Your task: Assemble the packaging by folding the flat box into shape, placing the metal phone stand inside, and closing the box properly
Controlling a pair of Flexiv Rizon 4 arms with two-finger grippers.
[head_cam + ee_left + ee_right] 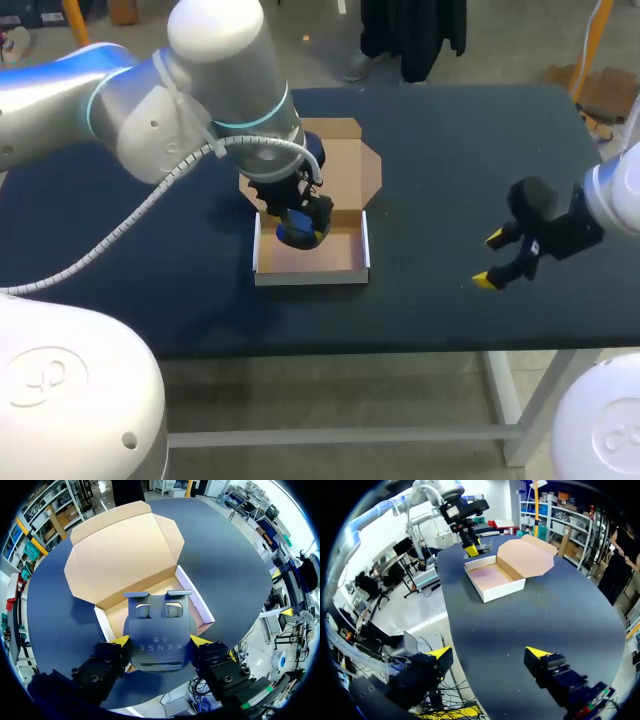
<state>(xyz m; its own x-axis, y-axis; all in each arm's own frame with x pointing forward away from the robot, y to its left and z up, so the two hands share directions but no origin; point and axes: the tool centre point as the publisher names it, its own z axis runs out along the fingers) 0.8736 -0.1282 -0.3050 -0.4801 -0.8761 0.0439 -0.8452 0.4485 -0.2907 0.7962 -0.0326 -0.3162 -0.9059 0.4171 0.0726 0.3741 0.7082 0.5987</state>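
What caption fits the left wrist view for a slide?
Left claw shut on the stand, holding it over the open box, lid folded back.

You see soft, even light from overhead; the dark table (pixel 450 150) soaks it up, while the white shell of the left arm (pixel 200 80) shines bright. Ahead of the left gripper (pixel 160 641) the open flap of the box (pixel 120 555) is brightly lit. The phone stand (pixel 160 630) between its fingers reads dark, and a soft shadow lies on the table beside the box. Ahead of the right gripper (pixel 489 653) a pale sheen crosses the tabletop, dimming to near black beside its fingers.
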